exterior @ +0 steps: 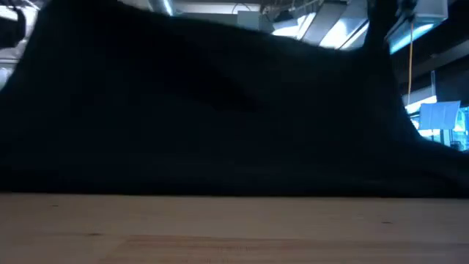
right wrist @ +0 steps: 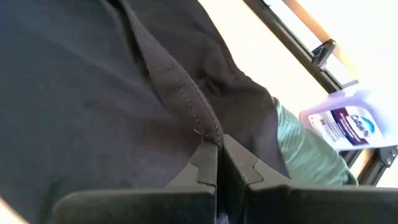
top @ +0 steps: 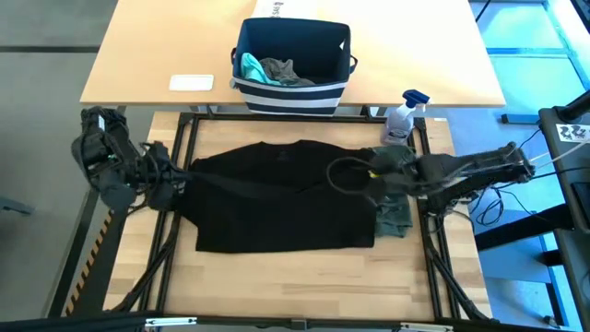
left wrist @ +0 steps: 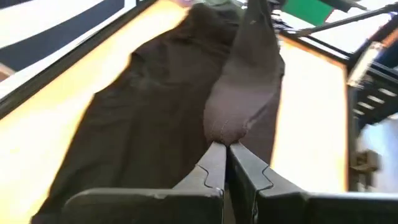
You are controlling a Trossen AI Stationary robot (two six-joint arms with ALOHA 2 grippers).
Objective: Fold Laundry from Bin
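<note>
The black T-shirt (top: 277,198) is spread out, its sides lifted by both hands, over the middle of the bench (top: 304,272), inside the black frame (top: 429,198) that runs along the bench's left, right and far edges. Bare wood is left in a broad strip along the near edge and in narrow strips at either side of the shirt. At the shirt's right edge an olive piece (top: 395,217) is seen, partly under the black cloth, close against the right frame rail. A spray bottle (top: 402,115) stands at the far right corner, just inside the frame.

The left hand (top: 180,184) is at the shirt's left edge, its fingers pressed together on a pinch of black cloth, which is drawn up into a ridge in the left wrist view (left wrist: 239,93). The right hand (top: 376,171) is at the shirt's right side, near the olive piece, its fingers likewise pressed together on a stitched hem of the shirt (right wrist: 186,93).

The bin (top: 293,65) sits on the far table (top: 147,55), well apart from both hands, with a teal piece (top: 249,66) and a grey piece (top: 284,72) inside. A white card (top: 192,82) lies to the bin's left.

In the low view, black cloth (exterior: 220,110) fills nearly everything above the bench top.
</note>
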